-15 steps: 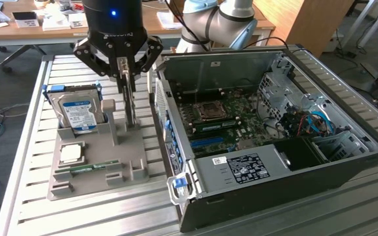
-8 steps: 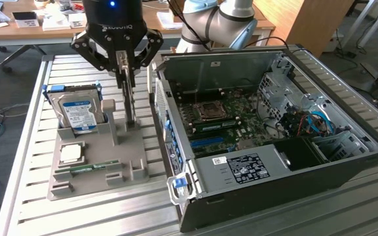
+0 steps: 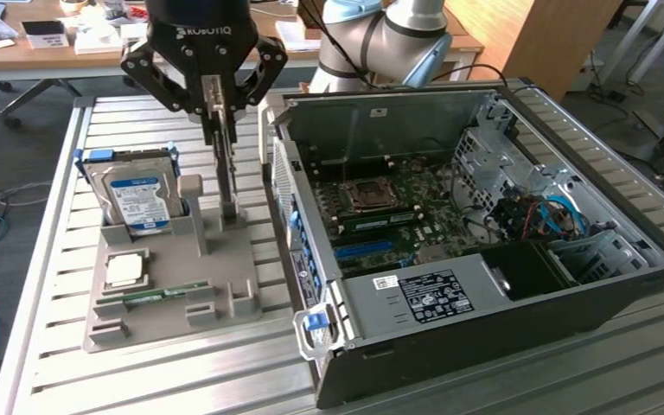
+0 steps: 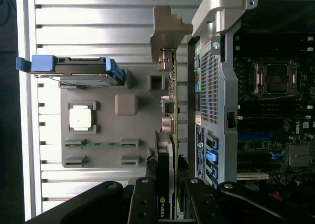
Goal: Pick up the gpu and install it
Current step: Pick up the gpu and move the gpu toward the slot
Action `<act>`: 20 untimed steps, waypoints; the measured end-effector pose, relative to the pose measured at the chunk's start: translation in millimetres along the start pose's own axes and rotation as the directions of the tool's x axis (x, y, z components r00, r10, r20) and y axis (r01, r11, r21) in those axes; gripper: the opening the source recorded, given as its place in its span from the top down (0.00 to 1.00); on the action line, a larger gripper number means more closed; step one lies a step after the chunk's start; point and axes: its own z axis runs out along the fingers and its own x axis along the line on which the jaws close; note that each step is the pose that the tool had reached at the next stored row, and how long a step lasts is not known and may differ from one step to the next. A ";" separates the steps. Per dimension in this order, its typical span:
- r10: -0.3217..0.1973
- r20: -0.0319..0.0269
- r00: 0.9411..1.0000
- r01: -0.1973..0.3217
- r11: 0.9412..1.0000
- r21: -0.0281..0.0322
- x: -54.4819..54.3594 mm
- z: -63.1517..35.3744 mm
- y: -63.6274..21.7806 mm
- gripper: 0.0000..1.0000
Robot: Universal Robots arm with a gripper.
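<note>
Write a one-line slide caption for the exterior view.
Gripper clamps the upright gpu at the grey parts holder, beside the open computer case.

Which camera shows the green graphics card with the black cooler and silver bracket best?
The wrist view: the thin green graphics card shows its silver bracket, board edge and black cooler, clamped by the black gripper. In the exterior view it is just a narrow upright strip under that gripper.

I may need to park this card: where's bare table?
In the exterior view, bare slats lie in front of the grey tray and behind the hard drive. The strip between tray and computer case is crowded by the gripper holding the gpu.
</note>
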 end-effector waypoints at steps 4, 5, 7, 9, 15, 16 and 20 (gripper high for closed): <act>0.000 0.000 1.000 0.000 1.000 0.000 -0.1 -5.1 0.2 0.73; 0.000 0.000 1.000 0.000 1.000 0.000 -0.2 -6.0 0.3 0.73; 0.000 0.000 1.000 0.000 1.000 0.000 -0.2 -6.5 0.3 0.73; 0.000 0.000 1.000 0.000 1.000 0.000 -0.2 -6.6 0.3 0.73; 0.000 0.000 1.000 0.000 1.000 0.000 -1.5 -6.6 0.4 0.73; 0.000 0.000 1.000 0.000 1.000 0.000 -1.8 -6.6 0.4 0.73; 0.000 0.000 1.000 0.000 1.000 0.000 -2.9 -6.6 0.4 0.73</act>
